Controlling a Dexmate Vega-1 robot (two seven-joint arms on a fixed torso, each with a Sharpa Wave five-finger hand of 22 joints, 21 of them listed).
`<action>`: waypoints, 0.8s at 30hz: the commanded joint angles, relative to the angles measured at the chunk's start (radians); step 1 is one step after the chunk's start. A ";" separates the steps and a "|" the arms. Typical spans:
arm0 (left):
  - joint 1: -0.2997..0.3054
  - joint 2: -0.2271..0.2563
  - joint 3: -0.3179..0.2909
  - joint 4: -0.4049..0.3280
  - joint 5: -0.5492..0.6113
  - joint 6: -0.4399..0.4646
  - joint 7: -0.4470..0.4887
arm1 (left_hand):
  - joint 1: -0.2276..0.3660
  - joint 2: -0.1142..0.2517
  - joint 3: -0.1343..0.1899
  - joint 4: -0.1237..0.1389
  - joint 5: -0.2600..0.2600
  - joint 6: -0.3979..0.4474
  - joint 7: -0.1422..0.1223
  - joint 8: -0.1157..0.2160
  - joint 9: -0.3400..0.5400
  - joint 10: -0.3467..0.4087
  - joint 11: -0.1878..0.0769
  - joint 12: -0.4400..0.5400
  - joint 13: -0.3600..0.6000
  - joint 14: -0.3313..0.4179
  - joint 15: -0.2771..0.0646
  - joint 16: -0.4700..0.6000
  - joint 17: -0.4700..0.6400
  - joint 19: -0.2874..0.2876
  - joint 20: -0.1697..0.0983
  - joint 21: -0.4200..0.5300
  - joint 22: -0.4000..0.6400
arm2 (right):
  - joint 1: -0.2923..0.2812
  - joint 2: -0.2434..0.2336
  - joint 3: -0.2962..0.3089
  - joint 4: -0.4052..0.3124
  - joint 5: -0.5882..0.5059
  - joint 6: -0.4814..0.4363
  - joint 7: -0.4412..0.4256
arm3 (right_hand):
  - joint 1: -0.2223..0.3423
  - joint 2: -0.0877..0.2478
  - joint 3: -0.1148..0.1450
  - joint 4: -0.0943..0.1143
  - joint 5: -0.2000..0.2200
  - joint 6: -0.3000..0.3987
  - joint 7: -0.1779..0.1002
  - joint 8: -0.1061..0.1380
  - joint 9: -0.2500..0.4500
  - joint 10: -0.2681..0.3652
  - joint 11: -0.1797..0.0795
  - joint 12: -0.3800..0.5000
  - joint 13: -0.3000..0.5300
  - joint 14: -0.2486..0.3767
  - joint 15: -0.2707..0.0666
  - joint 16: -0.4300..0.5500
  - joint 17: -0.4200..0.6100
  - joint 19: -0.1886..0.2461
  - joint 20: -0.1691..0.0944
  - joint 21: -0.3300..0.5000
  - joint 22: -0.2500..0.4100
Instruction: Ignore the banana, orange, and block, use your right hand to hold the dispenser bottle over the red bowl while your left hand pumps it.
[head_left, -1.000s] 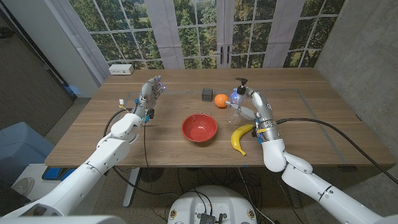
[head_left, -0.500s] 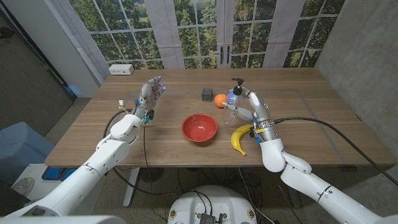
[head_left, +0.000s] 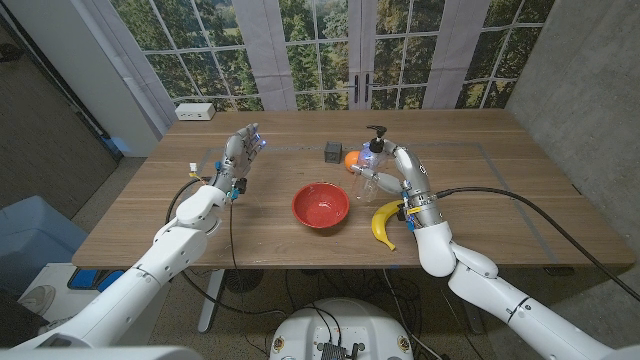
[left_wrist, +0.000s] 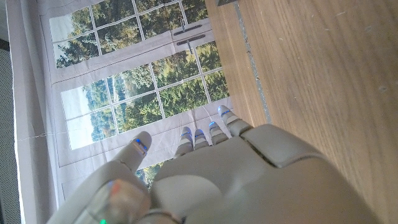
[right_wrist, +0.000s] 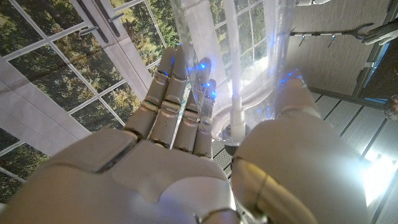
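Fingers of the right hand (head_left: 393, 172) wrap the dispenser bottle (head_left: 373, 168), hiding much of its clear body; its black pump head shows above. It sits right of centre, beside the red bowl (head_left: 320, 206), partly covering the orange (head_left: 351, 158). At left of frame, the left hand (head_left: 241, 147) holds nothing, fingers loosely apart.

The clear dispenser bottle (head_left: 374, 166) with its black pump top was tilted, up off the surface, just right of the red bowl (head_left: 320, 206) and not over it. The bowl sat upright near the surface's front middle.
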 joint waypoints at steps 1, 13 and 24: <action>0.011 0.003 -0.006 -0.002 -0.007 -0.009 -0.006 | 0.000 0.094 0.005 -0.004 0.004 0.002 -0.004 0.000 0.003 0.005 0.001 0.000 0.004 0.003 -0.048 0.002 0.002 0.004 -0.034 0.000 0.003 | 0.005 0.007 -0.009 -0.005 -0.020 0.010 0.009 | 0.224 0.221 0.050 0.016 0.005 0.212 -0.172 0.007 0.005 0.136 -0.131 -0.006 0.003 0.155 -0.232 -0.006 0.007 -0.007 -0.135 0.013 0.001; 0.018 0.007 -0.008 -0.008 -0.007 -0.010 -0.007 | 0.000 0.094 0.005 -0.004 0.004 0.003 -0.004 0.000 0.003 0.004 0.001 0.000 0.004 0.004 -0.048 0.002 0.002 0.005 -0.033 0.000 0.003 | -0.001 -0.010 -0.006 -0.045 -0.028 -0.018 0.045 | 0.225 0.220 0.048 0.016 0.005 0.212 -0.173 0.007 0.005 0.138 -0.130 -0.012 0.006 0.158 -0.232 -0.015 0.013 -0.013 -0.135 0.025 -0.006; 0.025 0.016 -0.011 -0.012 -0.007 -0.011 -0.013 | 0.001 0.094 0.005 -0.004 0.004 0.003 -0.003 0.000 0.003 0.005 0.001 0.000 0.004 0.004 -0.047 0.002 0.002 0.005 -0.033 0.000 0.003 | -0.008 -0.032 -0.016 -0.123 -0.082 -0.149 0.126 | 0.227 0.220 0.046 0.015 0.005 0.212 -0.173 0.008 0.005 0.139 -0.130 -0.016 0.011 0.160 -0.232 -0.023 0.016 -0.020 -0.135 0.034 -0.013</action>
